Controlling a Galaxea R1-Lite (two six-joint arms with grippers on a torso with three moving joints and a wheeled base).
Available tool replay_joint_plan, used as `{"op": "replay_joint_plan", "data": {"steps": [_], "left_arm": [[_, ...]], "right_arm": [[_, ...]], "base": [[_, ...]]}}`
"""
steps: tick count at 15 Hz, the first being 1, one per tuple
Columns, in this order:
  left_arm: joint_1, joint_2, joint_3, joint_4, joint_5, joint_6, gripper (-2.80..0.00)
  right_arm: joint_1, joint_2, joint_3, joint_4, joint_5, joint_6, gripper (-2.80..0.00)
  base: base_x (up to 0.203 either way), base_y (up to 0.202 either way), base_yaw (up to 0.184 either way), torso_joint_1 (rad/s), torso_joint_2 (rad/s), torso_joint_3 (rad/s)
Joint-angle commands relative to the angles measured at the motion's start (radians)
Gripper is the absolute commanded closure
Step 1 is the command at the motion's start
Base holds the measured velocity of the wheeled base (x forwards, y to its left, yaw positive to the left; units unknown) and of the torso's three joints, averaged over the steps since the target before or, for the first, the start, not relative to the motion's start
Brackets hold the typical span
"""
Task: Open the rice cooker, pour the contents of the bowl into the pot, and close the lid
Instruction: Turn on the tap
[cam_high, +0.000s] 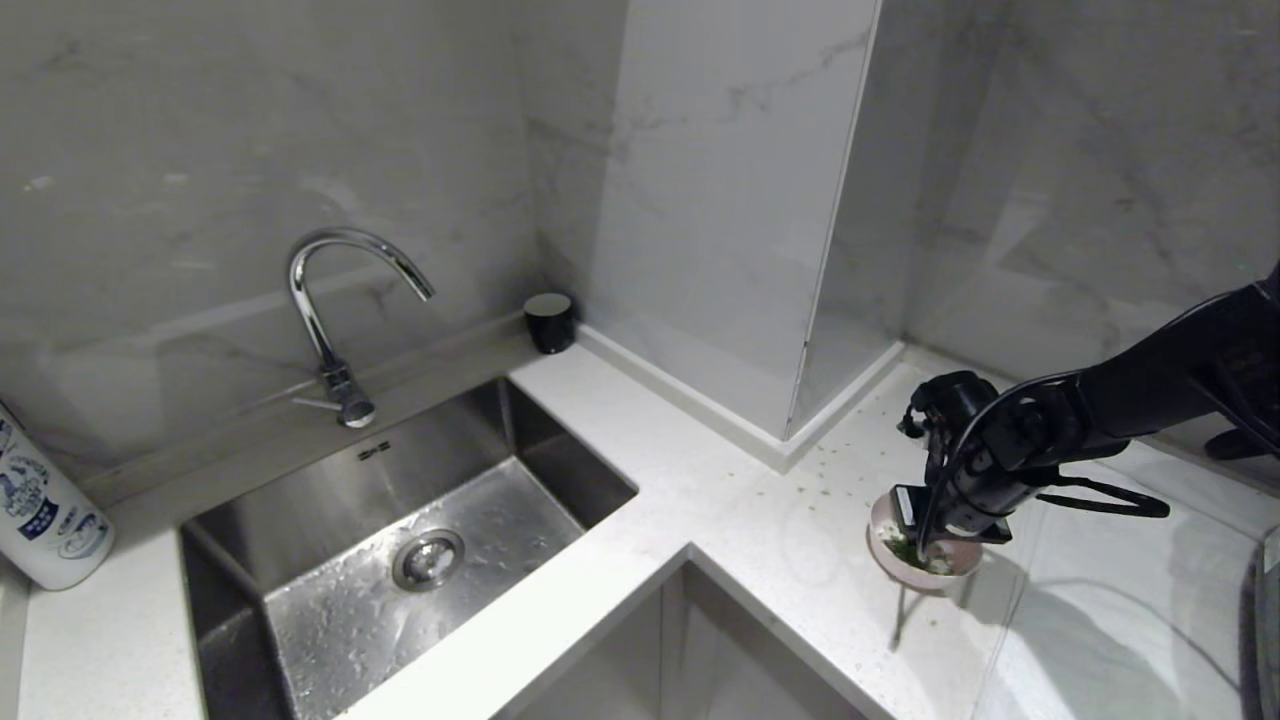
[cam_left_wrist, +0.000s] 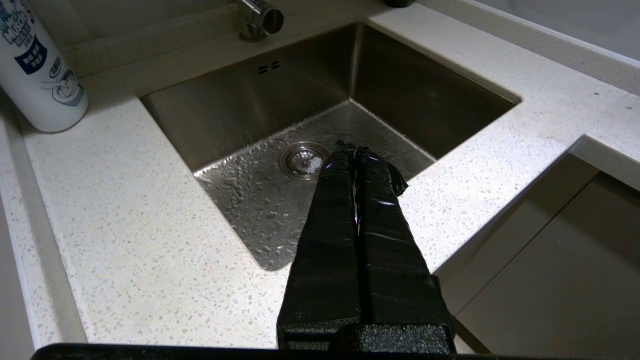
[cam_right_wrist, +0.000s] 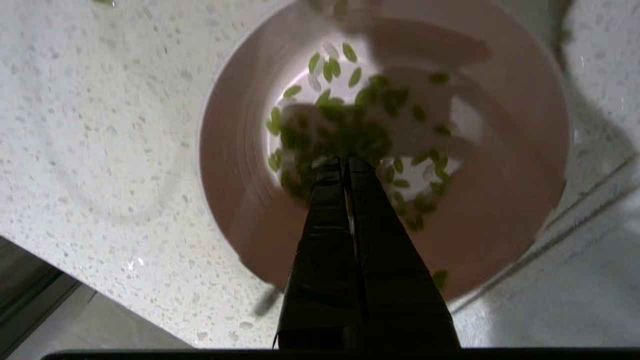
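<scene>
The right gripper (cam_high: 925, 545) is lowered onto the bowl (cam_high: 925, 560), which sits on the white speckled desk (cam_high: 700, 480) near its front edge, to the right of the sink (cam_high: 400, 540). In the right wrist view the jaws are clenched together, tips down among the contents (cam_right_wrist: 350, 130), the green bits lying across the white inside of the bowl. The jaws grasp nothing; the rim is not between them.

The left gripper (cam_left_wrist: 357, 155) is parked short of the sink, jaws clenched and empty.

The rice cooker, its lid and its pot are not seen in any view, so their condition cannot be reported. A dark edge at the far right of the head view is too slight to identify.

Assessment: the bowl still holds the green bits and is standing on the desk, so the pour is not done. Whether the lid is open cannot be told. Outstanding as far as can be judged: take a proper hold of the bowl, carry it to the pot, tip it, and close the lid. Loose green specks (cam_high: 830, 455) lie scattered on the desk behind the bowl.
</scene>
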Motion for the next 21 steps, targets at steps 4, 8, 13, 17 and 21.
{"op": "replay_joint_plan", "data": {"steps": [4,8,13,17,21], "left_arm": [[0.0,0.0,0.0,0.001,-0.003,0.002,0.0],[0.0,0.0,0.0,0.001,-0.004,0.004,0.0],[0.0,0.0,0.0,0.001,-0.004,0.003,0.0],[-0.002,0.0,0.0,0.001,-0.004,0.002,0.0],[-0.002,0.0,0.0,0.001,-0.004,0.002,0.0]], "right_arm": [[0.042,0.068,-0.112,0.036,0.001,0.007,0.0],[0.093,0.09,-0.199,0.117,-0.005,0.016,0.0],[0.182,0.126,-0.205,0.14,-0.007,0.05,0.0],[0.193,0.126,-0.255,0.184,-0.015,0.06,0.0],[0.219,0.143,-0.31,0.213,-0.016,0.075,0.0]], "base": [[0.0,0.0,0.0,0.0,0.0,0.0],[0.0,0.0,0.0,0.0,0.0,0.0],[0.0,0.0,0.0,0.0,0.0,0.0],[0.0,0.0,0.0,0.0,0.0,0.0],[0.0,0.0,0.0,0.0,0.0,0.0]]}}
